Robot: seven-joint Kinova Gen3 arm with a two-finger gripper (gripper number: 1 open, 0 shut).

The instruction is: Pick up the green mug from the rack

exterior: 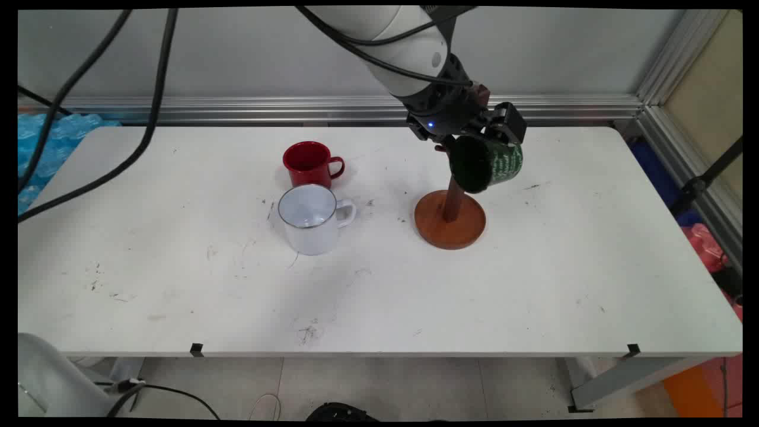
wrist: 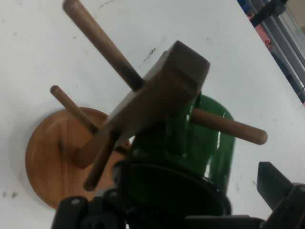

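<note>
Gripper (exterior: pixel 483 139) is open around the green mug (exterior: pixel 487 164), tipped sideways with its mouth toward the camera, right up against the wooden rack (exterior: pixel 449 219). From the hand, a peg (wrist: pixel 228 126) crosses the mug's handle loop (wrist: pixel 224 143), so the tilt suits hanging. Nearer left, the white mug (exterior: pixel 312 218) stands upright, the red mug (exterior: pixel 309 163) just behind it.

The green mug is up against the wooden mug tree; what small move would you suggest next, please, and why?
Probably back the open gripper away, since the green mug is already released on the peg. In the hand view that peg of the mug tree already passes through its handle, while the pincer is open around the mug tilted beside the post.
</note>
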